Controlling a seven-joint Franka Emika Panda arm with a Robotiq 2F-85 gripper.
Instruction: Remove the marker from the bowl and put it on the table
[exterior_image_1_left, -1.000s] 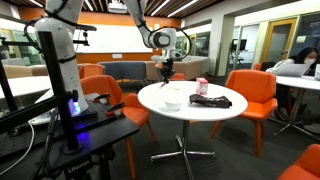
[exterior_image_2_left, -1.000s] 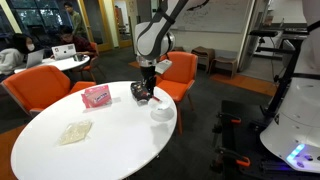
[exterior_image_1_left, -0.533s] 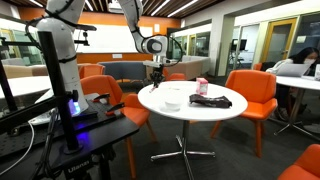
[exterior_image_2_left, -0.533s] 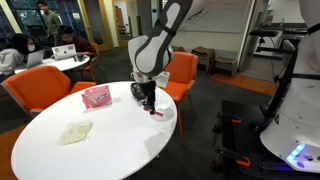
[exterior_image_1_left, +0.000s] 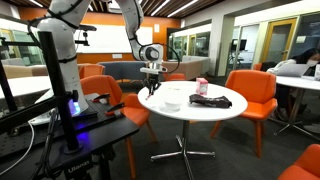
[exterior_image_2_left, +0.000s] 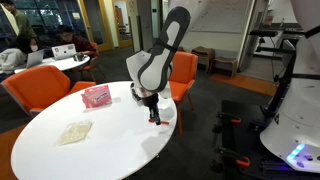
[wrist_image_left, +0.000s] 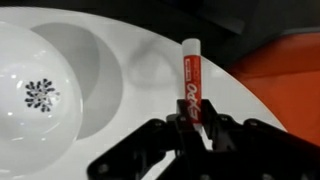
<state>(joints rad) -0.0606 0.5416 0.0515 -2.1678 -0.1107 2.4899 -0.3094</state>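
My gripper (wrist_image_left: 192, 122) is shut on a red and white marker (wrist_image_left: 189, 75), which points away over the table (wrist_image_left: 150, 40) near its rim. The white bowl (wrist_image_left: 20, 50), with a dark pattern at its centre, lies to the left of the marker and holds nothing. In both exterior views the gripper (exterior_image_1_left: 151, 89) (exterior_image_2_left: 154, 112) hangs low over the table's edge (exterior_image_1_left: 195, 111) (exterior_image_2_left: 100, 150), and the marker (exterior_image_2_left: 156, 119) sticks out sideways from the fingers. Whether its tip touches the tabletop I cannot tell. The bowl (exterior_image_1_left: 172, 98) is beside the gripper.
A pink-and-white carton (exterior_image_1_left: 203, 86) (exterior_image_2_left: 97, 96) and a flat black object (exterior_image_1_left: 212, 100) (exterior_image_2_left: 138, 92) sit on the table. A crumpled pale item (exterior_image_2_left: 73, 132) lies nearer the middle. Orange chairs (exterior_image_1_left: 250, 95) (wrist_image_left: 290, 90) ring the table. A black equipment cart (exterior_image_1_left: 85, 135) stands nearby.
The gripper has carried the marker away from above the bowl, sideways toward the table's edge, and lower toward the tabletop. The bowl and the other items have not moved.
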